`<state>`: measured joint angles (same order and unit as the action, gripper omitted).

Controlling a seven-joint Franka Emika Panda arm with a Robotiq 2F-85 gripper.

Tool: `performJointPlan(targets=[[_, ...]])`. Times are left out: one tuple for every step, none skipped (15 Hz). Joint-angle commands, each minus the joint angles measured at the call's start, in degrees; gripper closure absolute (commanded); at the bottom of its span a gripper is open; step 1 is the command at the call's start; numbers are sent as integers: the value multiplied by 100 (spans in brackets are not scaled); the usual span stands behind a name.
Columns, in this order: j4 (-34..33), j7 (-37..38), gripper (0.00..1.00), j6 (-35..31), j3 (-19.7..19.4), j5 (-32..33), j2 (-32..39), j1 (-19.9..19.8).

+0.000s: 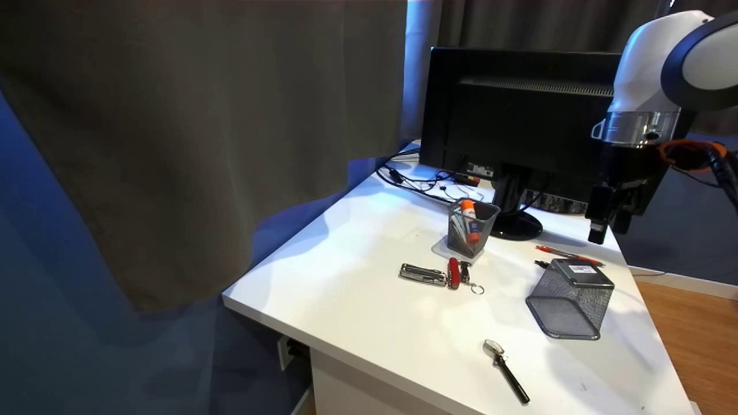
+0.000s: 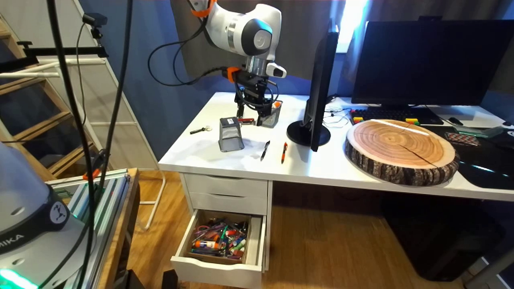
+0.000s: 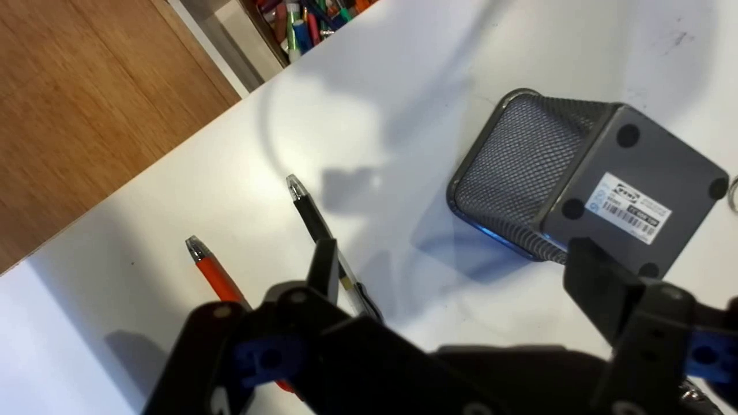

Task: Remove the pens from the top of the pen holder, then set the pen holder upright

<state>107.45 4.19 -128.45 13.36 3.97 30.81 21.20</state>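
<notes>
The dark grey mesh pen holder (image 1: 576,291) stands upside down on the desk, its labelled base up and its rim on the desktop. It also shows in an exterior view (image 2: 231,135) and the wrist view (image 3: 568,178). A black pen (image 2: 265,150) and an orange-red pen (image 2: 284,152) lie on the desk beside the holder, apart from it. In the wrist view the black pen (image 3: 311,218) and orange-red pen (image 3: 218,278) are partly hidden by my left finger. My gripper (image 3: 455,256) is open and empty, above the desk; in both exterior views it (image 1: 610,229) (image 2: 249,117) hangs near the holder.
Another mesh holder (image 1: 455,230) with an orange-capped glue stick stands by the monitor (image 1: 519,115). A multitool (image 1: 424,274), a red knife (image 1: 454,274) and a black stick with a pale end (image 1: 510,377) lie on the desk. An open drawer (image 2: 219,269) is below.
</notes>
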Motion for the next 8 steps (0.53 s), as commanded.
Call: performJointPlan(targets=[[-121, 230, 0, 74, 11, -220, 88, -8], [-179, 361, 0, 135, 19, -327, 126, -6], [-258, 400, 0, 238, 49, -471, 174, -32], [-329, 505, 0, 316, 50, -573, 212, -21], [-429, 618, 0, 438, 60, -729, 266, -26], [-512, 590, 0, 514, 107, -904, 317, -68], [-623, 601, 0, 621, 129, -1047, 389, -81], [-741, 660, 0, 702, 116, -1134, 467, -56]])
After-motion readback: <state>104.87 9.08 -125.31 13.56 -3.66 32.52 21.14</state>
